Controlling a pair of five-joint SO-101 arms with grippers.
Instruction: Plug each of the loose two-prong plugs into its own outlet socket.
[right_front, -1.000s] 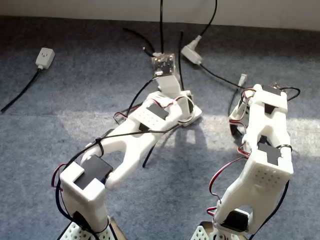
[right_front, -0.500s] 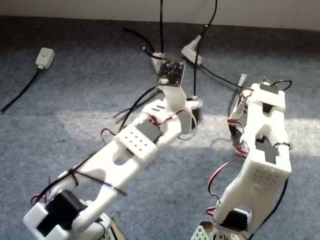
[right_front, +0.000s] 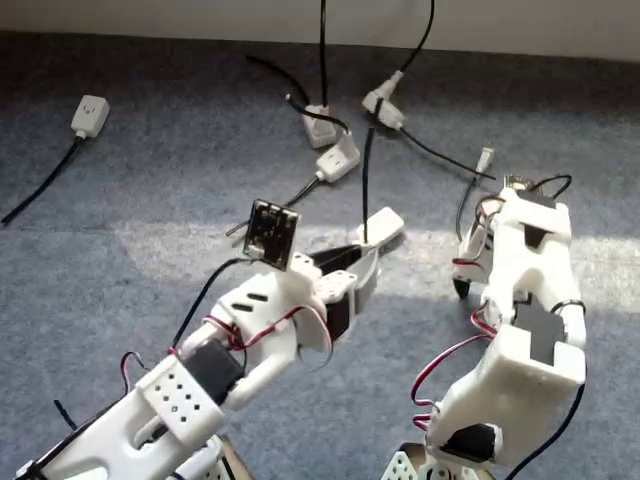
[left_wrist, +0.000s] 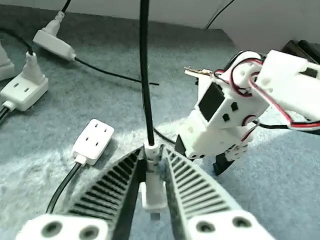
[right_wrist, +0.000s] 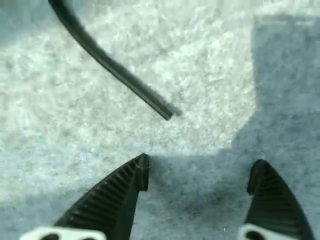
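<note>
My left gripper (left_wrist: 152, 152) is shut on a white two-prong plug (left_wrist: 152, 187), whose black cable (left_wrist: 145, 75) runs straight up and away. In the high view this gripper (right_front: 358, 255) hangs just beside a loose white outlet socket (right_front: 386, 225) lying on the carpet; the same socket (left_wrist: 93, 141) faces up next to the held plug. My right gripper (right_wrist: 200, 175) is open over bare carpet, near a black cable end (right_wrist: 115, 75). The right arm (right_front: 520, 260) stands to the right of the socket.
Farther back lie a socket with a plug in it (right_front: 340, 158), another white socket (right_front: 320, 125) and a joined pair (right_front: 383, 105). A lone outlet (right_front: 90, 115) sits far left. A small white plug (right_front: 486, 158) lies by the right arm. Black cables cross the grey carpet.
The left arm has drawn back from the far sockets towards its base, carrying the plug and cable to the loose socket. The right arm has barely shifted.
</note>
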